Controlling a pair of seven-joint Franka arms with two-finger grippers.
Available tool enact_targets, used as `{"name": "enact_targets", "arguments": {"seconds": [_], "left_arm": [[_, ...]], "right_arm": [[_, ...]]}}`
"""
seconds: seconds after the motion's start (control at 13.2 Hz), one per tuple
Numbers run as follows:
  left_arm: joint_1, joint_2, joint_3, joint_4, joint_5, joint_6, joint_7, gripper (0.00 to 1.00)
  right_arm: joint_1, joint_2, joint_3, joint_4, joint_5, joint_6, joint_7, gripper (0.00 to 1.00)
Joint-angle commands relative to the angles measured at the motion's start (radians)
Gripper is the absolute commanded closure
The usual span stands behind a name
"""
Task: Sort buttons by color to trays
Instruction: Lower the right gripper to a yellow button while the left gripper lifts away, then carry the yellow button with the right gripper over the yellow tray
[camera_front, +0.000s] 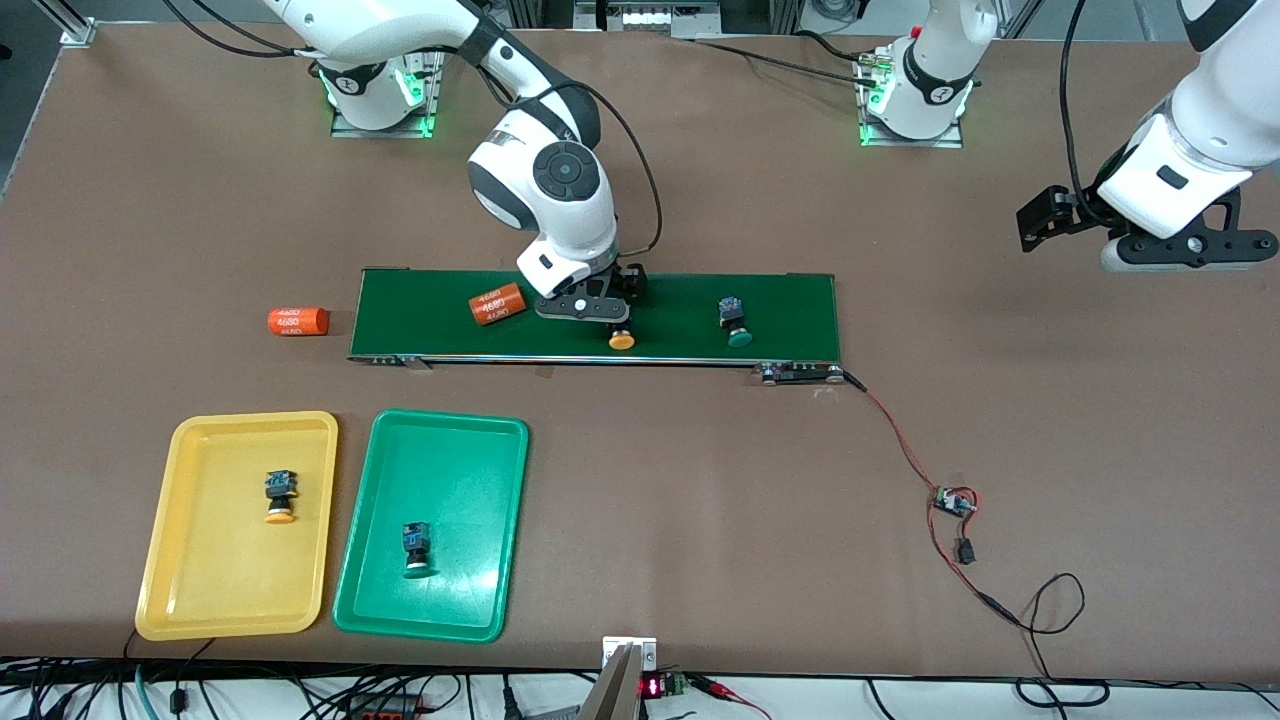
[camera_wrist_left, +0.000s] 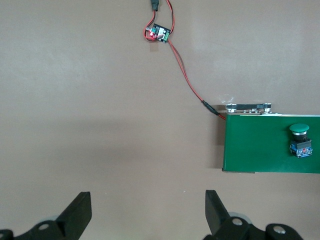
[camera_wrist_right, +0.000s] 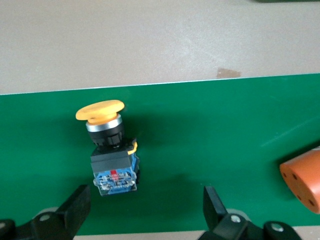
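While both wait spread, right hand (camera_front: 600, 322) over belt (camera_front: 780, 310), left hand (camera_front: 1150, 235) over brown table (camera_front: 640, 480).

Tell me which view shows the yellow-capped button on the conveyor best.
The right wrist view: the yellow-capped button lies on the conveyor belt, cap and blue-black body both plain, just ahead of the open right gripper. The front view shows only its cap, the body hidden under the gripper. The left wrist view misses it.
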Motion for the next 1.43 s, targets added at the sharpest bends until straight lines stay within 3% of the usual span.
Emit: {"name": "enact_targets", "arguments": {"seconds": [0.0,0.23,0.76,1.06,1.21,1.36], "left_arm": [[0.014,0.006,-0.008,0.030,-0.016,0.032,0.026,0.00],[0.002,0.008,-0.010,0.038,-0.018,0.022,0.028,0.00],[0.020,0.028,-0.002,0.058,-0.027,0.010,0.029,0.00],[0.018,0.038,-0.005,0.070,-0.027,0.012,0.029,0.00],[0.020,0.038,-0.005,0.070,-0.027,0.012,0.029,0.00],[0.021,0.040,-0.001,0.070,-0.027,0.016,0.029,0.00]], "right_arm": [[0.014,0.036,-0.013,0.032,-0.036,-0.007,0.025,0.00],[0.014,0.058,-0.031,0.036,-0.043,-0.002,0.020,0.00],[0.000,0.062,-0.057,0.048,-0.042,0.008,-0.007,0.76],[-0.014,0.053,-0.076,0.094,-0.023,-0.034,-0.021,0.79],[-0.028,0.036,-0.080,0.180,0.012,-0.167,-0.103,0.79],[-0.055,0.015,-0.135,0.261,0.048,-0.286,-0.256,0.79]]}}
